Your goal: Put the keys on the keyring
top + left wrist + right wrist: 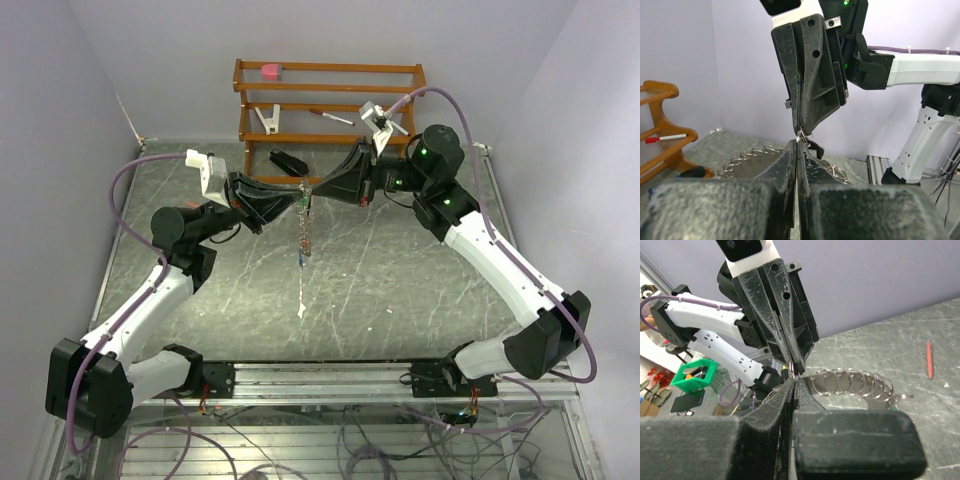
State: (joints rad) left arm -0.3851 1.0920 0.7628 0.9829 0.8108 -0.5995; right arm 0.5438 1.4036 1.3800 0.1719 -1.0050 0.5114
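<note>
Both arms meet tip to tip above the grey marbled table (420,290). The black left gripper (296,203) and the black right gripper (312,196) each have their jaws pressed together. Each pinches a small wire loop of the thin grey metal keyring (304,235), which curves out sideways from their tips as a string of loops. A small key with a blue plastic tag (300,262) appears to dangle at its lower end, though the top view is too coarse to confirm this. An orange wooden rack (340,68) stands beyond the grippers.
</note>
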